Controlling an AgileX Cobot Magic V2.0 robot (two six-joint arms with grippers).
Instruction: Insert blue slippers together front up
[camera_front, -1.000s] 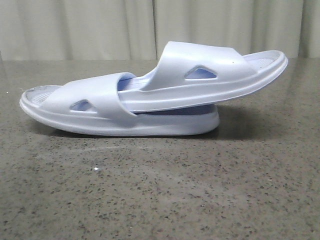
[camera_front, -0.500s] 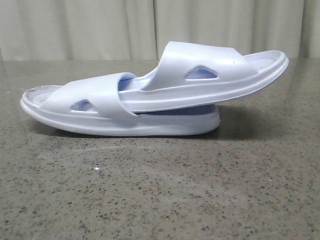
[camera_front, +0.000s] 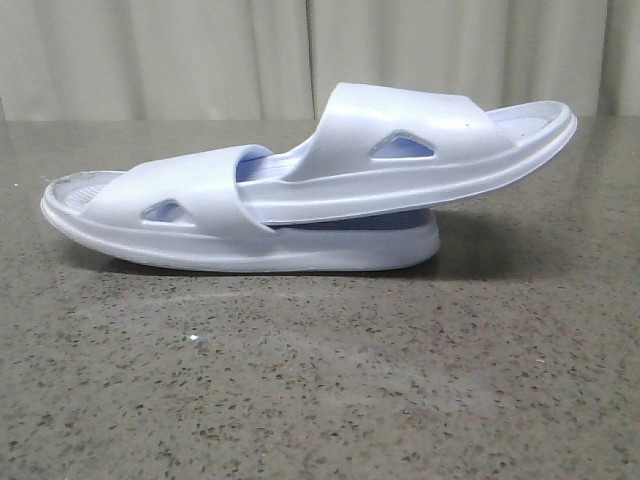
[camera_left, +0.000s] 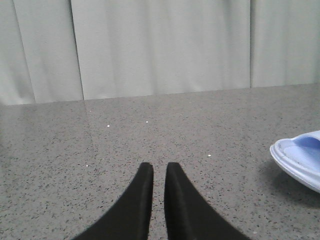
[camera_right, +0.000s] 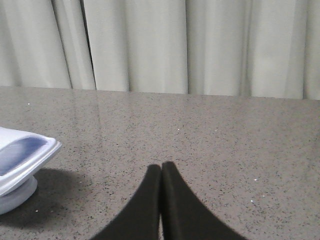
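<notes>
Two nested blue slippers (camera_front: 300, 200)
</notes>
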